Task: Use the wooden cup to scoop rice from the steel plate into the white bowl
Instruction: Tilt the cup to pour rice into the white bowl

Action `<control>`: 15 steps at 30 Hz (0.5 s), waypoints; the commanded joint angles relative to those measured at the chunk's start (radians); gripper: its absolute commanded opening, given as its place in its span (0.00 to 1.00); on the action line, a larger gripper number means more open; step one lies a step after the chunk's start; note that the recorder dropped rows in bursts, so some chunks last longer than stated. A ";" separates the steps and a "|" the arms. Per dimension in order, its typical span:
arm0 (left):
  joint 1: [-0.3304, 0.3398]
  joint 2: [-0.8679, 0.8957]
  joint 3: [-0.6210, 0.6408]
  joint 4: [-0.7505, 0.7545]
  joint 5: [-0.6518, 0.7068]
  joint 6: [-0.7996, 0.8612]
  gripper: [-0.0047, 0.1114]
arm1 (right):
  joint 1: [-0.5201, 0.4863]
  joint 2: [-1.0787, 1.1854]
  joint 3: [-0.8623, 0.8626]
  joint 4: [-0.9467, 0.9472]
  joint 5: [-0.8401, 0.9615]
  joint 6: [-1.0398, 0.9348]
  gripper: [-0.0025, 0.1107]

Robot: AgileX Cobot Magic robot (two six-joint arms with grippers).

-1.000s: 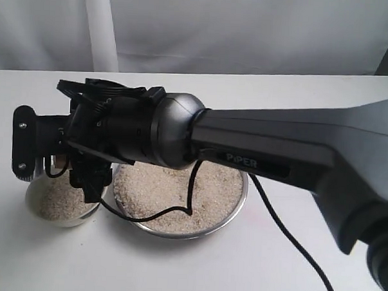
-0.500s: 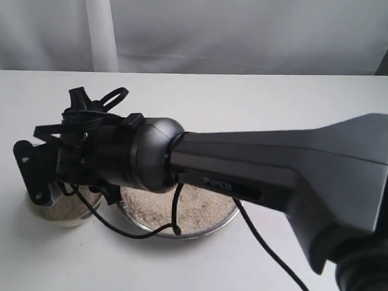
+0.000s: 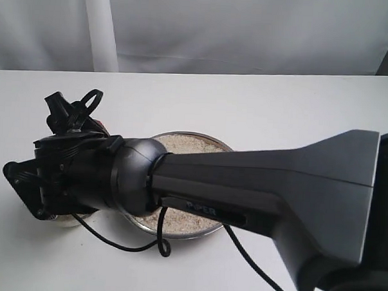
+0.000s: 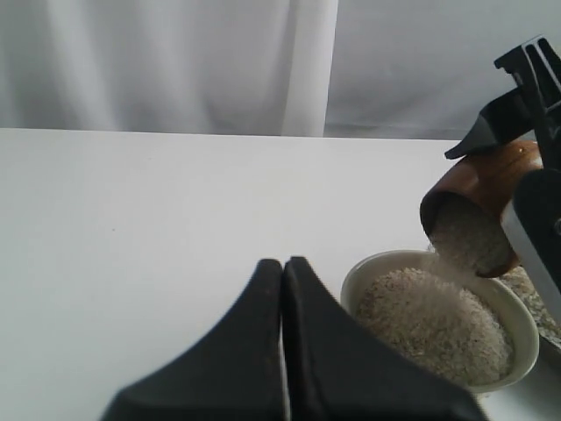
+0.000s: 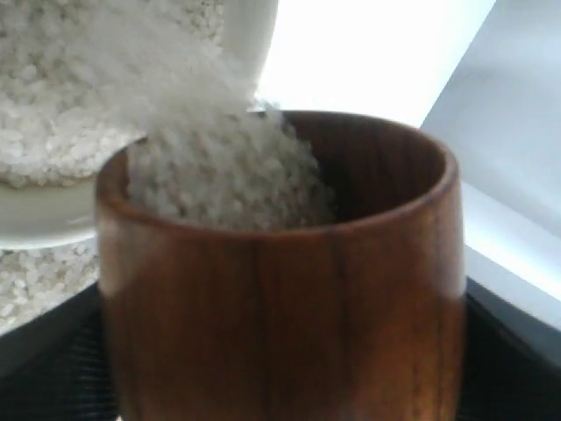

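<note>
1. Rice shows in three vessels over your white table, the widest thing in sight.
2. Your right arm stretches across the exterior view to the left side, covering much of what lies below it.
3. Under that arm lies the steel plate, its floor covered with grains wherever it shows.
4. Just beside the plate stands the white bowl, heaped nearly to its rim.
5. Above the bowl's edge hangs the wooden cup, tipped with its mouth toward the bowl. A blurred stream of grains runs off its lip onto the heap, and more grains lie inside against the lower wall.
6. Your right gripper grasps the cup, with one dark finger on each side of it.
7. Your left gripper is near the bowl over bare table, its jaws pressed together with nothing between them.
</note>
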 commanded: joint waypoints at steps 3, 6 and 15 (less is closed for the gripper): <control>-0.005 0.000 -0.006 -0.006 -0.007 -0.002 0.04 | 0.011 -0.012 -0.008 -0.044 0.027 -0.018 0.05; -0.005 0.000 -0.006 -0.006 -0.007 -0.002 0.04 | 0.016 -0.012 -0.008 -0.078 0.031 -0.018 0.05; -0.005 0.000 -0.006 -0.006 -0.007 -0.002 0.04 | 0.027 -0.012 -0.002 -0.169 0.031 -0.018 0.05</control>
